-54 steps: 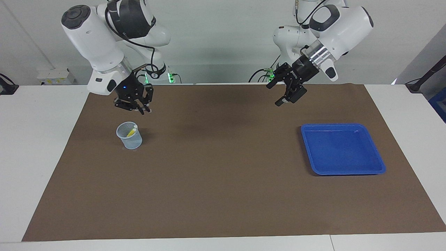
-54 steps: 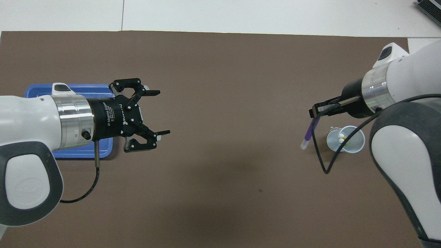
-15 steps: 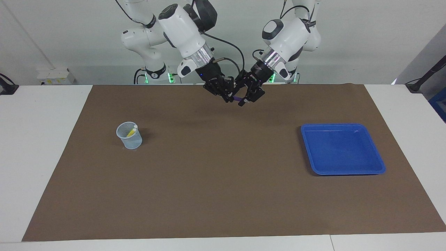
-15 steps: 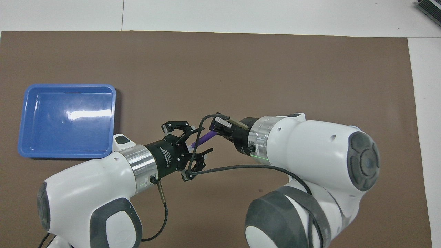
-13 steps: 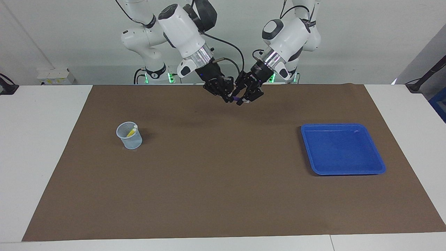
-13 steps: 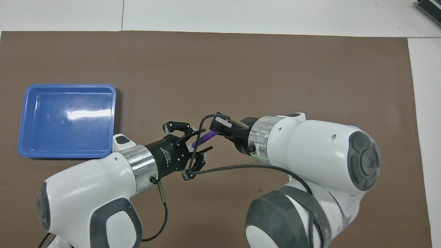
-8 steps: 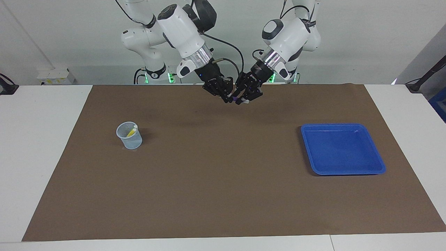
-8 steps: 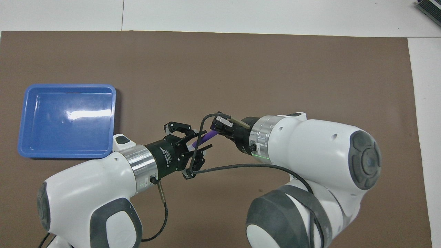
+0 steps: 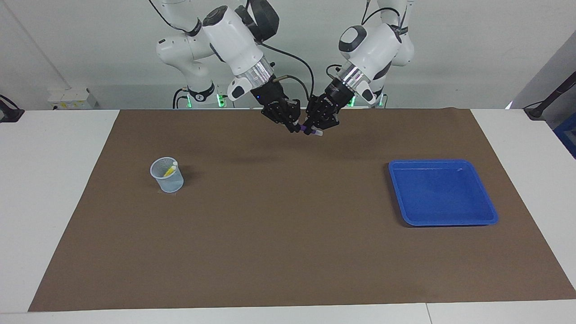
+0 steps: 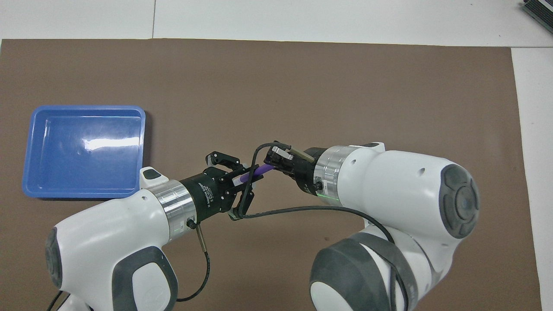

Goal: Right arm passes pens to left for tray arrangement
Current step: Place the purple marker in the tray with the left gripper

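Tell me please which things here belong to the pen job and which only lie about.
Job: purple pen, held by left claw and right claw; yellow pen in plastic cup; blue tray.
Lying about: brown mat; white box.

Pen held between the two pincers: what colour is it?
Purple; the pen shows best in the overhead view, spanning the left pincer and right pincer.
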`<control>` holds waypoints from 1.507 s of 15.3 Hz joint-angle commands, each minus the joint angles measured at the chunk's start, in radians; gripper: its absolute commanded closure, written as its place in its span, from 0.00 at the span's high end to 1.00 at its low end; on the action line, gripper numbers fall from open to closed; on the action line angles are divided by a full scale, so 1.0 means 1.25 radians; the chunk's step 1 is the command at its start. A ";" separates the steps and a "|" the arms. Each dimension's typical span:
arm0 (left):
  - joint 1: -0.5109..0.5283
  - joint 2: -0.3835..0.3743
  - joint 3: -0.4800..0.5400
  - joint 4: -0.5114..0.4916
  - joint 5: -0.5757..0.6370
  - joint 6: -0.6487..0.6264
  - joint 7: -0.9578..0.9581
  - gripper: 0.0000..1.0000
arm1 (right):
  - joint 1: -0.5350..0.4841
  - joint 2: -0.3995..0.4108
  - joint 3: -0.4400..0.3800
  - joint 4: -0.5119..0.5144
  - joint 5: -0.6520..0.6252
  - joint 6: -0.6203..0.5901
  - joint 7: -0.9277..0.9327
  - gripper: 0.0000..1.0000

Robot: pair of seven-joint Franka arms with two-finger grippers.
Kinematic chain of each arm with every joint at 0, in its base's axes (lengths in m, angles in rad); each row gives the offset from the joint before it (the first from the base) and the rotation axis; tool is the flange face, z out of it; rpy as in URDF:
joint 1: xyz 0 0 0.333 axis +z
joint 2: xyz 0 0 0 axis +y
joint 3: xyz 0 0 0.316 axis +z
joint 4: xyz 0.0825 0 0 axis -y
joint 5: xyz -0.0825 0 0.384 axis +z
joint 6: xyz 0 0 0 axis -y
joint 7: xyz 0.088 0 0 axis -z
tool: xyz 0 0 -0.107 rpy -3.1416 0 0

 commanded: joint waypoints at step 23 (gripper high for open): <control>0.175 -0.062 0.016 0.004 0.487 -0.591 1.130 0.00 | -0.410 0.043 -0.002 -0.060 -0.426 -0.291 -0.770 0.56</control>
